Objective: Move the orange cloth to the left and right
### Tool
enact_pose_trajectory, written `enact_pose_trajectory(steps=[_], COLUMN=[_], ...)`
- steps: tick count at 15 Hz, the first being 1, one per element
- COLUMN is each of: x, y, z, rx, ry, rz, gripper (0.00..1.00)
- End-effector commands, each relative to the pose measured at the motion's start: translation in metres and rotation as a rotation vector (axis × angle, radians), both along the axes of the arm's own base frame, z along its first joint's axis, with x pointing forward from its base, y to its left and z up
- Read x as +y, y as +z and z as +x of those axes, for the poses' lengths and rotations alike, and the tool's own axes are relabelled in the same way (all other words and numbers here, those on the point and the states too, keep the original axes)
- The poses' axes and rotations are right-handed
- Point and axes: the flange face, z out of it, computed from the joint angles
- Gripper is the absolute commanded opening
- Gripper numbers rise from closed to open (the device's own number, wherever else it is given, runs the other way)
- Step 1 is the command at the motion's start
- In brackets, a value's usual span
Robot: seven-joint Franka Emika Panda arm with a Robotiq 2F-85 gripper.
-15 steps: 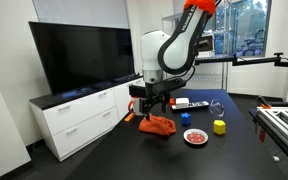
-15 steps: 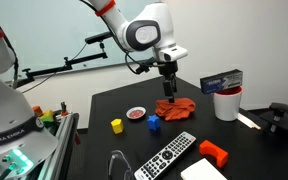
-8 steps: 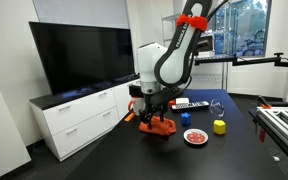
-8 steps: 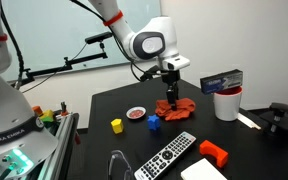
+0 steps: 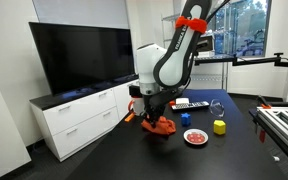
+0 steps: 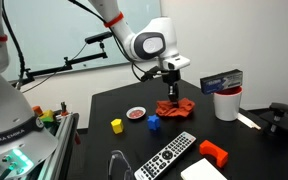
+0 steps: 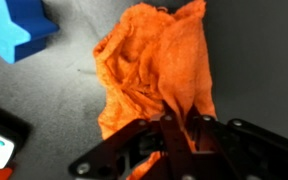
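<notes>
The orange cloth (image 5: 160,126) (image 6: 178,107) lies crumpled on the black table (image 5: 239,150), near its edge. My gripper (image 5: 154,118) (image 6: 170,100) points straight down onto it in both exterior views. In the wrist view the cloth (image 7: 154,65) spreads away from the gripper (image 7: 172,122), and a raised fold of it is pinched between the two black fingers (image 7: 136,135), which stand close together. The gripper is shut on the orange cloth.
A blue block (image 7: 19,25) (image 6: 154,123) sits close beside the cloth. A red-and-white plate (image 6: 136,114), a yellow block (image 6: 116,126), a remote (image 6: 172,153), a white cup (image 6: 227,104) and an orange object (image 6: 214,153) share the table. A TV (image 5: 79,55) stands behind.
The gripper came down onto the cloth, and its fingers went from wide open to shut on a fold. The cloth has bunched up slightly under it.
</notes>
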Motion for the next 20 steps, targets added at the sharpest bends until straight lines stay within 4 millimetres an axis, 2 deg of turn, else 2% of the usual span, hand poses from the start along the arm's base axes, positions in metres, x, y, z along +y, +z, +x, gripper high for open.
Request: enact_pose_trajectory(steps=[1, 2, 9, 12, 14, 16, 20], x=[0.013, 0.018, 0.075, 0.080, 0.068, 0.042, -0.038], y=[0.003, 0.002, 0.002, -0.003, -0.005, -0.008, -0.005], z=[-0.007, -0.009, -0.031, -0.031, -0.026, -0.023, -0.023], rx=[-0.005, -0.002, 0.003, 0.005, 0.004, 0.008, -0.006], ry=[0.030, 0.042, 0.148, 0.157, 0.133, 0.090, -0.042], rz=[-0.002, -0.003, 0.013, 0.008, -0.006, -0.026, -0.084], gripper=[0.00, 0.03, 0.03, 0.03, 0.03, 0.03, 0.03])
